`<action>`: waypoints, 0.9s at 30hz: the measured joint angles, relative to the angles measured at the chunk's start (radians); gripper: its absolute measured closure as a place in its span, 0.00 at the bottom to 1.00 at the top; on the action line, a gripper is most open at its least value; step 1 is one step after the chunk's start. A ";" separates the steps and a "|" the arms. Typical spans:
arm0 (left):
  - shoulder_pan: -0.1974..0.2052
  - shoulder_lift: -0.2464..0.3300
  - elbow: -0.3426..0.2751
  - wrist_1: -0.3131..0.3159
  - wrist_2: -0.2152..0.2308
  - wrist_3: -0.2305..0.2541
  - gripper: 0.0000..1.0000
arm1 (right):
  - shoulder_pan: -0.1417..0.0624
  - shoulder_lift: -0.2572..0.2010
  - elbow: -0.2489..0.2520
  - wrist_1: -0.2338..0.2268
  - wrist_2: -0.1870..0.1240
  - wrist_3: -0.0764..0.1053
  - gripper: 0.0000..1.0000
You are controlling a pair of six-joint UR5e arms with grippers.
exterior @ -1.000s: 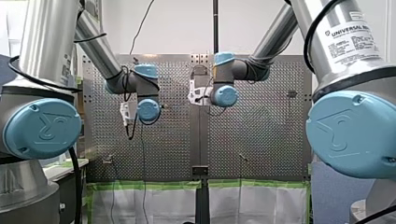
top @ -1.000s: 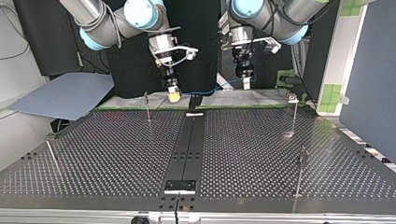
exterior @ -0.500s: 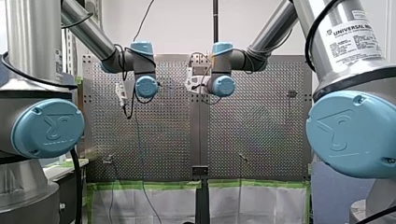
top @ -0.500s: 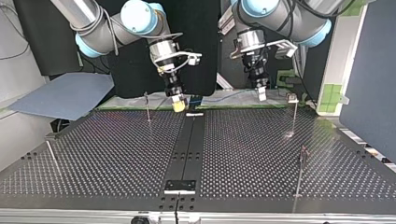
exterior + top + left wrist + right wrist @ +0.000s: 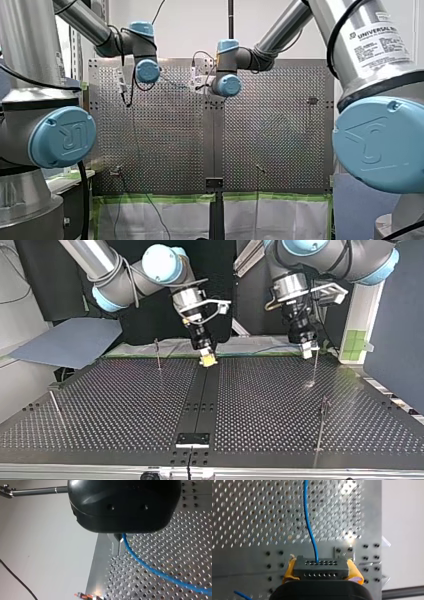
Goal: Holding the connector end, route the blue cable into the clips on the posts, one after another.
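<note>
Right fingers point(image 5: 290, 570) first: the yellow pads were clenched on either side of the dark connector point(image 5: 322, 566), that little block with rows of holes. The blue cable point(image 5: 310, 530) came out of its face and ran straight ahead of them over the perforated worktop point(image 5: 249, 517). Left fingers point(image 5: 115, 543) next: we only got a short metal stub showing under the black body, pinched tight on the cable, which came out right at them and swept away low over the holes. In the top view the right fingers hung just over the worktop's far edge, at the end of the plain centre strip point(image 5: 200, 400). The left fingers sat further toward that view's right, just beside the top of the far-right post point(image 5: 315, 370); touching or not, we couldn't tell. The other posts stood apart from both: the far-left post point(image 5: 158, 356), the tilted near-left post point(image 5: 55, 407) and the near-right post point(image 5: 322, 427). In the front view our left arm point(image 5: 100, 40) and right arm point(image 5: 270, 42) reached in from the sides, blue-capped wrists up over the worktop's far end.
</note>
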 joint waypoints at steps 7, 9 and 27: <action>0.066 -0.005 0.002 -0.066 0.065 -0.001 1.00 | 0.052 0.001 -0.066 0.042 0.016 0.004 1.00; 0.089 -0.017 0.010 -0.090 0.088 -0.003 1.00 | 0.056 0.002 -0.087 0.049 0.017 0.005 1.00; 0.206 -0.028 0.124 -0.183 0.195 -0.038 1.00 | 0.037 0.033 -0.209 0.090 0.006 0.024 1.00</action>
